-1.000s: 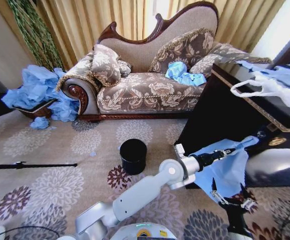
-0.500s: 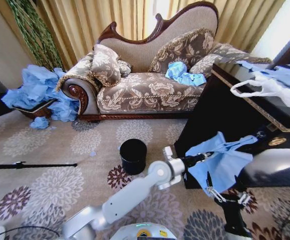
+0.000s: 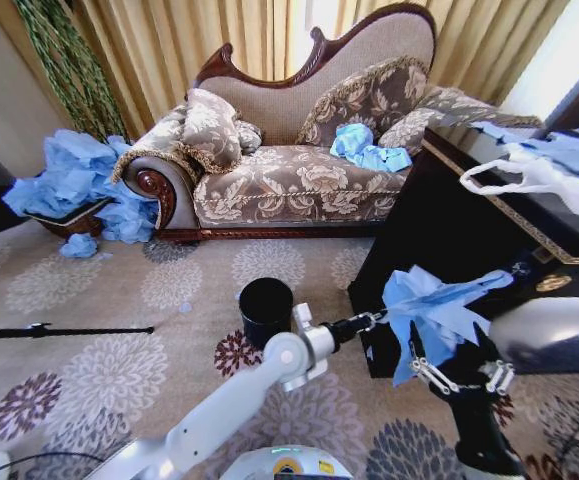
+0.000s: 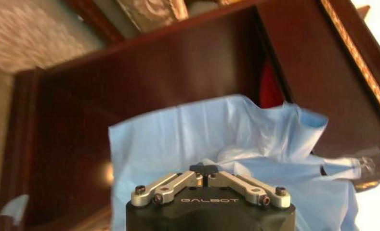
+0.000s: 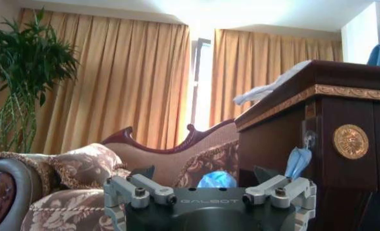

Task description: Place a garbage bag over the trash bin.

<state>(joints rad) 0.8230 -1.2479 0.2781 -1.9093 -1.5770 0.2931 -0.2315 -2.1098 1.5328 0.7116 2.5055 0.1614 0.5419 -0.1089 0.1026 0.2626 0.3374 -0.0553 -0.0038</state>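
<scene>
floral carpet (image 3: 89,330), dark wooden cabinet (image 3: 439,230)

Bright daylight glares through the curtains (image 3: 219,45) (left wrist view blurred).

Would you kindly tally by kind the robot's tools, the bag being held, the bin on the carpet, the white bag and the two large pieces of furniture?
tools: 2 (left tool shut on the bag, right tool open)
garbage bag: 1
trash bin: 1
white plastic bag: 1
sofa: 1
dark cabinet: 1
Total: 7
</scene>
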